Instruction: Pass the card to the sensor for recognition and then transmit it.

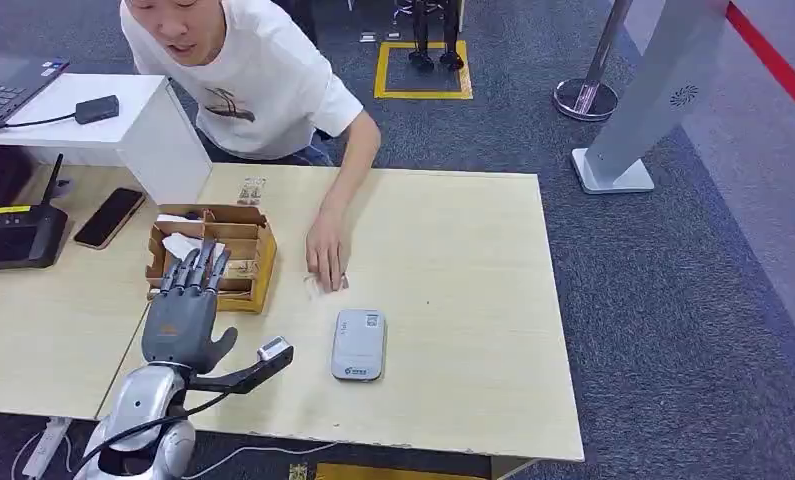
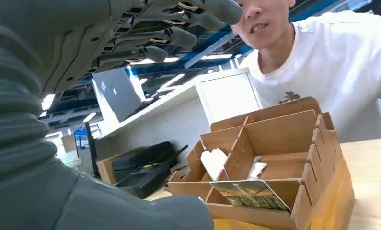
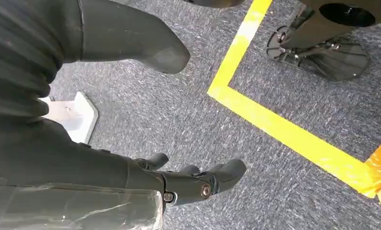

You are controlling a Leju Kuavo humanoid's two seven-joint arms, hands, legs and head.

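Head view: the left robot hand (image 1: pixel 184 305) hovers over the desk (image 1: pixel 453 240) with fingers stretched out flat and close together, holding nothing, tips over the near edge of the cardboard organizer (image 1: pixel 213 258). The sensor (image 1: pixel 359 344), a grey rounded slab w/ a small label at its far end and a blue logo at the near end (text too small to read), lies flat, long axis running near-to-far, just right of the hand. Beyond it a person's hand (image 1: pixel 326 250) rests on the desk atop a small pale slip. A black phone (image 1: pixel 109 217) and a black router (image 1: pixel 15 237) sit on the left desk; a laptop (image 1: pixel 8 85) on the white counter.

Left wrist view: the robot hand's fingers (image 2: pixel 159 36) are extended, empty, above the organizer (image 2: pixel 279 158). The card (image 2: pixel 249 193) stands in the nearest slot, leaning back, long axis along the slot, printed face toward the camera; print unreadable. White paper bits sit in slots behind it. Person in a white T-shirt (image 2: pixel 332 72) w/ a small chest graphic.

Right wrist view: the right robot hand (image 3: pixel 178 179) hangs over grey carpet (image 3: pixel 178 115) w/ yellow tape (image 3: pixel 284 134), fingers loosely curled, apart from the thumb, holding nothing.
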